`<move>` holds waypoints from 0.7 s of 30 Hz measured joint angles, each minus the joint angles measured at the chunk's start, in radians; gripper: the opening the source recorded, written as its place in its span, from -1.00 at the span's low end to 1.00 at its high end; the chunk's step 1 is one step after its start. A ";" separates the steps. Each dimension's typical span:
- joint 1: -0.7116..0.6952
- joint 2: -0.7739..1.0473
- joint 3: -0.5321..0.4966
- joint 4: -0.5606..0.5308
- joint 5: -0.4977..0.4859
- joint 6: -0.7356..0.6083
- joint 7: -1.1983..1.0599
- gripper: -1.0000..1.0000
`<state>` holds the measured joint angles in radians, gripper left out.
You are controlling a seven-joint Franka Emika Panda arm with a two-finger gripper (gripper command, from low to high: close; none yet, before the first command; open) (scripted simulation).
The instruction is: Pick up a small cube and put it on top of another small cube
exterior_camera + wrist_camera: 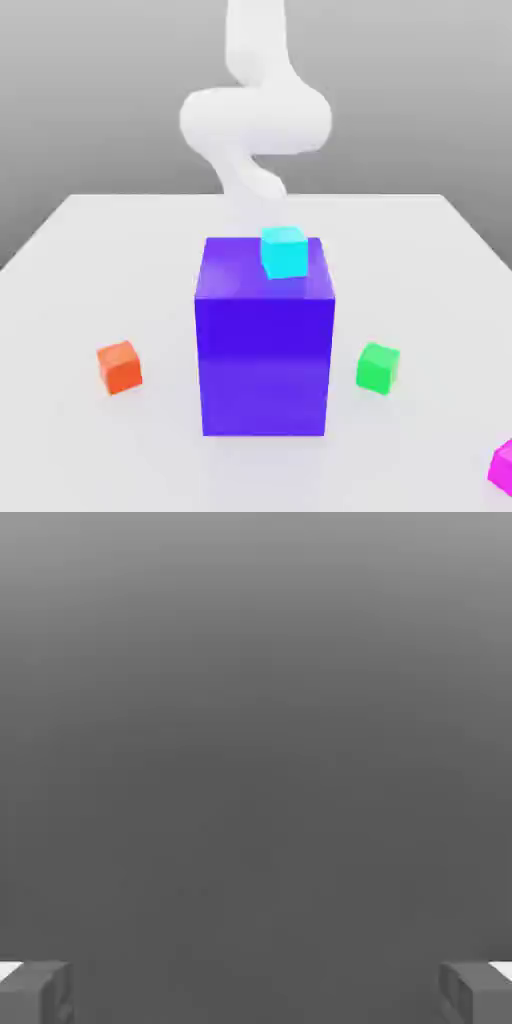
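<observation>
Pink cube [503, 467] lies on the white table [90, 260] at the near corner on the exterior view's right, partly cut by the frame edge and well apart from your pincer [256, 992]. Nothing touches it, so the pick-up has not begun.

Your pincer stands fully spread: in the hand view one grey fingertip [35, 992] sits at each side with bare space between, and it grips nothing. I judge that stance suited to an approach, since the gap will pass over a cube of this size.

The white arm [255, 115] rises at the far side of the table, behind a tall blue block [265, 350]. A cyan cube [283, 250] rests on that block's top, nearer your pincer than the rest. An orange cube [120, 366] and a green cube [378, 367] lie on the table either side of the block, both about level with it.

Which cube serves as the base cannot be told. The tall block stands to one side of the line between your arm and the pink cube; it does not block the way
</observation>
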<state>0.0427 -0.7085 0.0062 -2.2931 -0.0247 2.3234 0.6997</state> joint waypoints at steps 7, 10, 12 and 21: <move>0.119 0.261 0.013 0.020 -0.055 0.065 -0.298 0.00; 0.164 0.370 0.020 0.028 -0.069 0.092 -0.430 0.00; 0.192 0.442 0.027 0.034 -0.076 0.111 -0.519 0.00; 0.309 0.767 0.082 0.058 -0.089 0.196 -0.932 0.00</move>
<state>0.3516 0.0584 0.0883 -2.2350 -0.1140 2.5193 -0.2323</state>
